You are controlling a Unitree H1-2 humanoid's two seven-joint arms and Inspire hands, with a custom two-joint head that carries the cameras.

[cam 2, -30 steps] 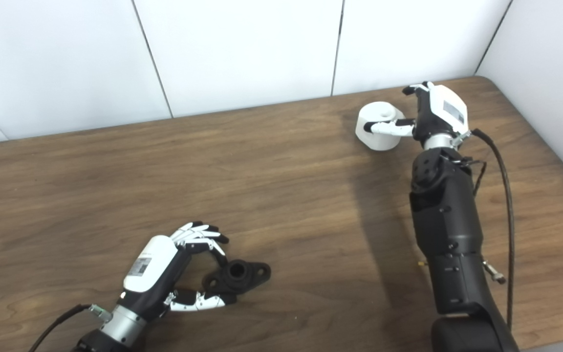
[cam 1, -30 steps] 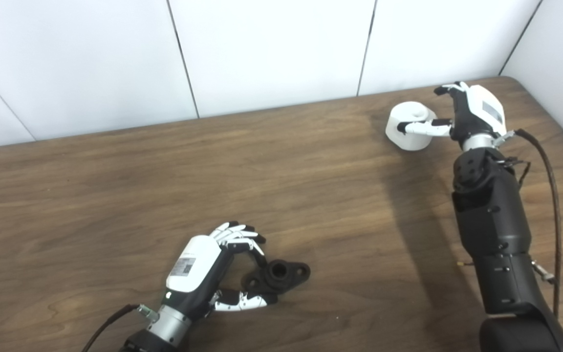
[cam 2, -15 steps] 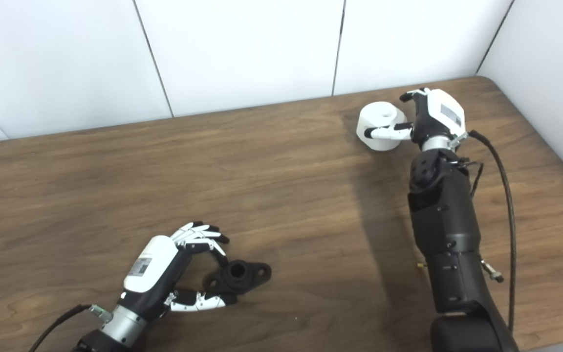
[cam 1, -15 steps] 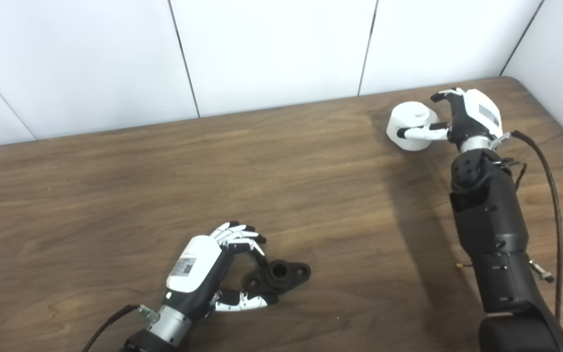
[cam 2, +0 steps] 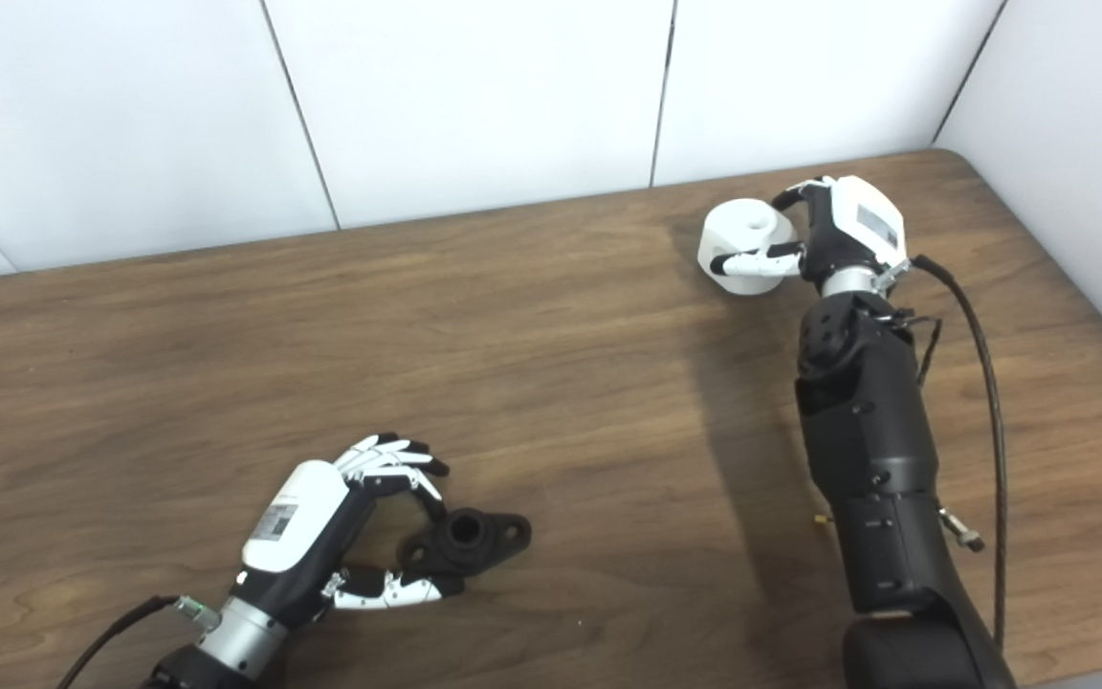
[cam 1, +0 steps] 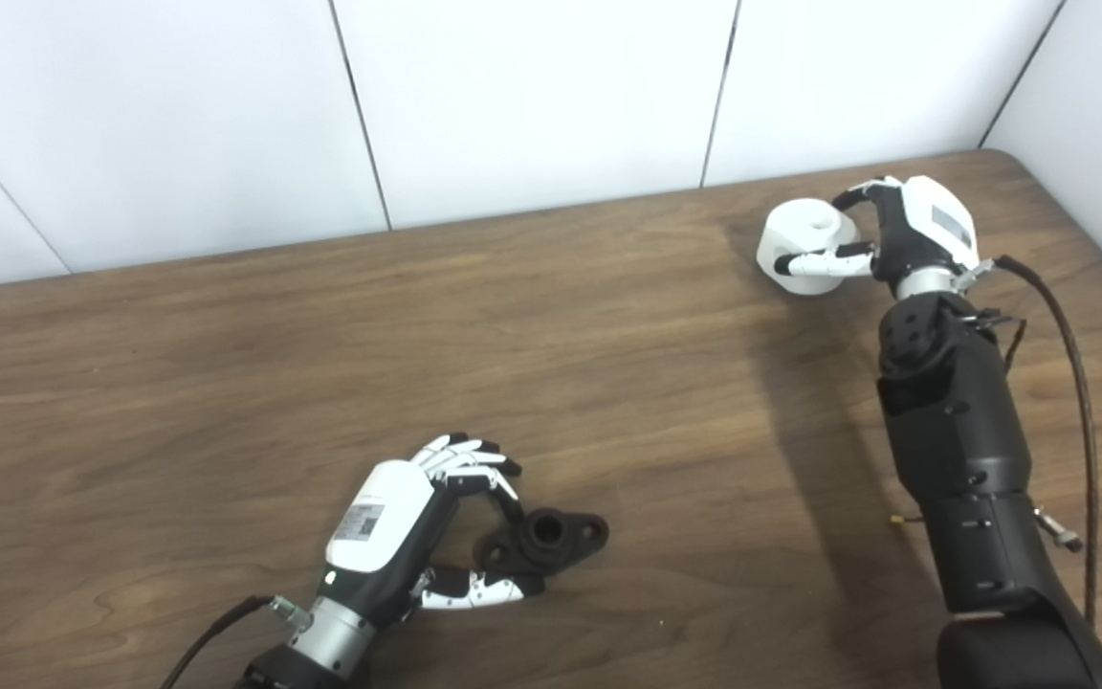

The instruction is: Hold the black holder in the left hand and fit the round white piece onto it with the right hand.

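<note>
Wooden table [cam 1: 608,364]: right hand [cam 1: 900,239] wraps round white piece [cam 1: 804,244].

I'm working over a dark brown wooden table [cam 1: 226,364] with a streaky grain that runs up to a white panelled wall [cam 1: 532,96] at the back and on the right. Two things lie directly on it. The black holder [cam 1: 543,542] rests flat on the near part of the top, its near end between my left hand's [cam 1: 398,526] thumb and curled fingers [cam 1: 470,466]. The round white piece [cam 2: 742,246] stands at the far right, between my right hand's [cam 2: 843,234] thumb and fingers; whether they touch it I cannot tell. The two things lie well apart.
</note>
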